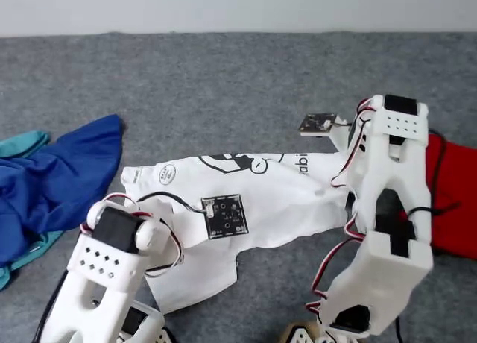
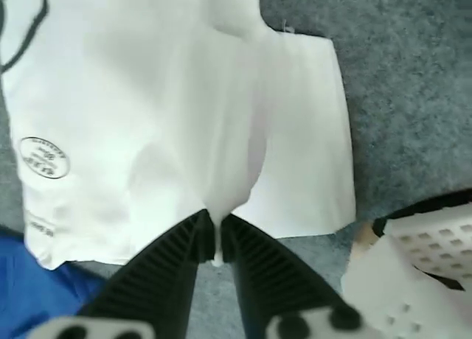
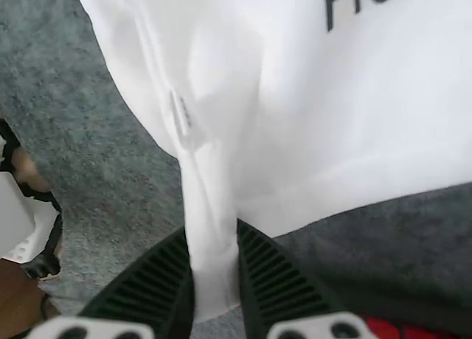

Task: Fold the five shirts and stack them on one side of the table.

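Observation:
A white shirt (image 1: 276,190) with black print lies crumpled across the middle of the grey table. In the left wrist view my left gripper (image 2: 215,239) is shut on a raised fold at the edge of the white shirt (image 2: 147,96), near one sleeve. My right gripper (image 3: 214,273) is shut on a bunched strip of the white shirt (image 3: 295,96) at its other end. In the high view the left arm (image 1: 112,261) stands at the shirt's near-left side and the right arm (image 1: 387,209) at its right end.
A blue shirt (image 1: 52,183) lies heaped at the left edge over a teal shirt (image 1: 22,143). A red shirt (image 1: 451,201) lies at the right edge behind the right arm. The far edge of the grey table cover (image 1: 223,82) is bare.

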Available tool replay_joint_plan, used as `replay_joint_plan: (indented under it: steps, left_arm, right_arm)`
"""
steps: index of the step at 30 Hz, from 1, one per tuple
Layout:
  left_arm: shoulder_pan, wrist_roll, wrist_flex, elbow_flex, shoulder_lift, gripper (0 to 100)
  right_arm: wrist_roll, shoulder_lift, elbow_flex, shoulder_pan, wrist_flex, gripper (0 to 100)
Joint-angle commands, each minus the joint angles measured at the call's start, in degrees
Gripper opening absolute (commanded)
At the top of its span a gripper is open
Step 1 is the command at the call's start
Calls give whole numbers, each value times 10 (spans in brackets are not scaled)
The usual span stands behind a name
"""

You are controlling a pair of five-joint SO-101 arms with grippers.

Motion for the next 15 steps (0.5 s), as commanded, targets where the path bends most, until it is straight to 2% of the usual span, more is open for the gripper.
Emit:
replay_joint_plan:
  steps: [1,10,15]
  left_arm:
    - [-5,11,19,-29,-9,13]
    - [0,71,19,-58,-13,13]
    - [1,68,18,27,-8,13]
  right_arm:
    - [5,-52,-11,-16,24,10]
    - [-16,-69,41,-19,23,10]
    - [-23,-63,53,-32,20,10]
